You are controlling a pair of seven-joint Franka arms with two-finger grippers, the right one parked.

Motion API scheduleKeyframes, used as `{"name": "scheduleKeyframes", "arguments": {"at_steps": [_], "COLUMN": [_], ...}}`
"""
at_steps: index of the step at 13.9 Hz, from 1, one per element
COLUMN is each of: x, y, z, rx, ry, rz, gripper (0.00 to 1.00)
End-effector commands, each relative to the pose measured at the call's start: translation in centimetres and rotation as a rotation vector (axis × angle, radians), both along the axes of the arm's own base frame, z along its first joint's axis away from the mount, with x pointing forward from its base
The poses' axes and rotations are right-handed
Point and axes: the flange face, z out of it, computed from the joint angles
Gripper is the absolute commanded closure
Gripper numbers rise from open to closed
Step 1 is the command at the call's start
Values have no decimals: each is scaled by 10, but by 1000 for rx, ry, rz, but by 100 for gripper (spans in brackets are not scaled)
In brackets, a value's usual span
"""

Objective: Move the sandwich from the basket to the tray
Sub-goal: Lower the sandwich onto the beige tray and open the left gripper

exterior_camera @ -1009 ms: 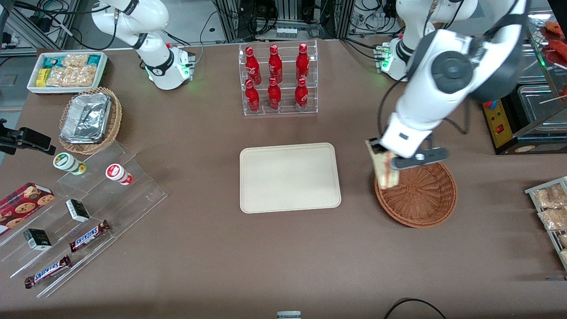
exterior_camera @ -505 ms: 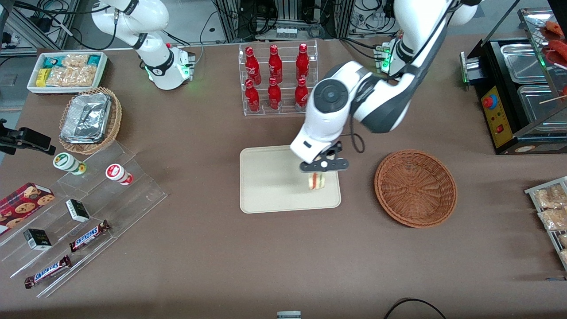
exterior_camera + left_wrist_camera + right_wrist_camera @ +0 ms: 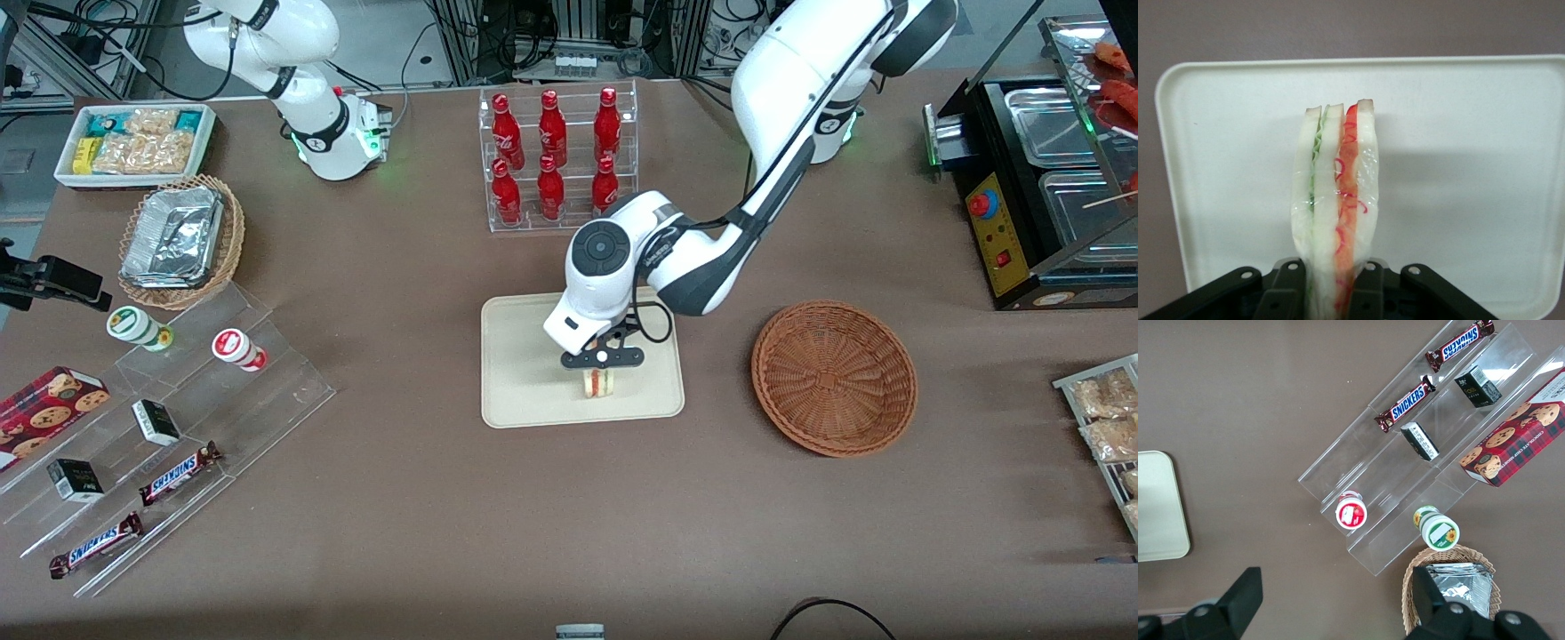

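My left gripper (image 3: 600, 371) hangs low over the cream tray (image 3: 524, 356), shut on the sandwich (image 3: 599, 383). It holds the wedge upright above the part of the tray nearer the front camera. In the left wrist view the sandwich (image 3: 1335, 193) stands on edge between the black fingers (image 3: 1286, 280), its red and green filling facing the camera, with the tray (image 3: 1458, 167) under it. I cannot tell whether the sandwich touches the tray. The reddish-brown basket (image 3: 834, 378) sits empty beside the tray, toward the working arm's end of the table.
A clear rack of red bottles (image 3: 558, 160) stands farther from the front camera than the tray. Toward the parked arm's end are an acrylic stand with snacks (image 3: 169, 418), a tan wicker basket of foil containers (image 3: 182, 240) and a white bin (image 3: 133, 142). A black appliance (image 3: 1022, 222) sits at the working arm's end.
The gripper carried the sandwich out of the basket and across to the tray, then sank lower over it and shifted toward the tray's middle. The basket now holds nothing.
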Motion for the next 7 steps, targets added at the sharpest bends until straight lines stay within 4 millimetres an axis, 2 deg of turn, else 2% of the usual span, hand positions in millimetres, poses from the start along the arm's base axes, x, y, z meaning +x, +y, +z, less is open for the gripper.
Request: {"name": "scheduleKeyframes", "arguments": {"at_steps": [1,5,7], "x": [-7,-10,-12], "y": [-24,-25,-26], "z": [-13,-39,-46], "rx": [-2,19,25], "ry": [-48,-67,-59], "rz": [1,34,49], "gripper": [100,100,98]}}
